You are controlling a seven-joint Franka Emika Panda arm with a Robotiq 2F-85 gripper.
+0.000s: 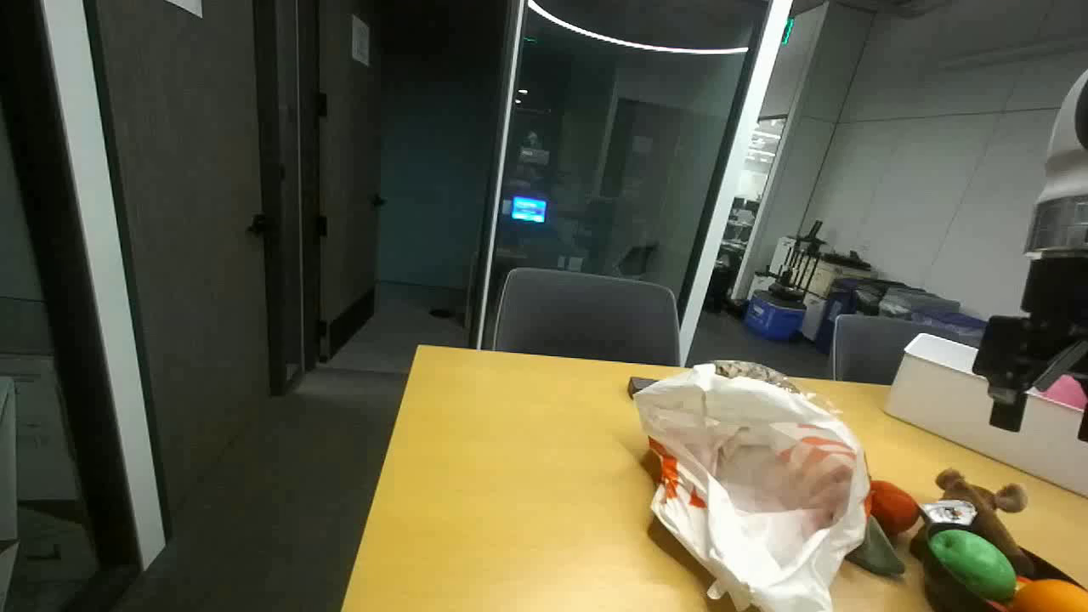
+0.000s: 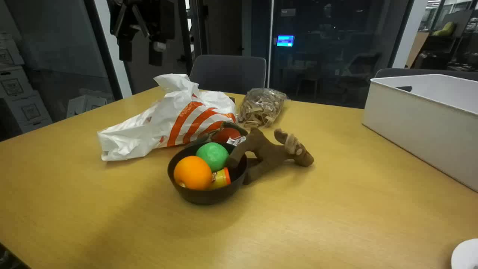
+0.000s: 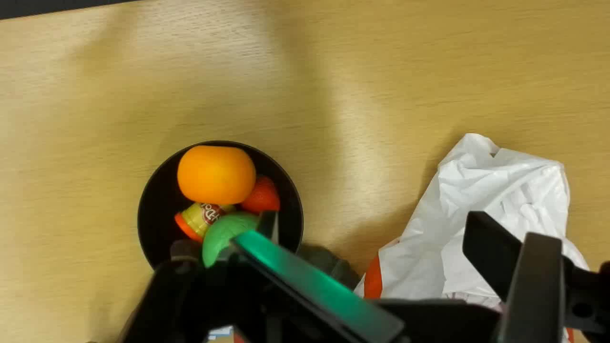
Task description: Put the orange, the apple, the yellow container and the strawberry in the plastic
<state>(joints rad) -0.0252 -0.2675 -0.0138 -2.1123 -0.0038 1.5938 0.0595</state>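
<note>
A black bowl [image 2: 205, 196] holds the orange [image 2: 193, 172], a green round fruit [image 2: 213, 157] that may be the apple, and the yellow container [image 2: 221, 178] with its orange lid. In the wrist view the strawberry [image 3: 262, 195] lies in the bowl beside the orange [image 3: 217, 175], with the yellow container [image 3: 202, 216] below. The white plastic bag [image 1: 705, 510] with orange stripes lies beside the bowl, its mouth open. My gripper [image 2: 140, 56] is open and empty, high above the table. In the wrist view its fingers [image 3: 376, 233] partly cover the green fruit [image 3: 228, 233].
A brown plush toy [image 2: 269, 149] leans on the bowl's rim. A red round object [image 1: 892, 507] and a dark green item [image 1: 875, 551] lie between bag and bowl. A clear bag of brown shreds [image 2: 261, 106] stands behind. A white bin [image 2: 422, 116] stands at the side.
</note>
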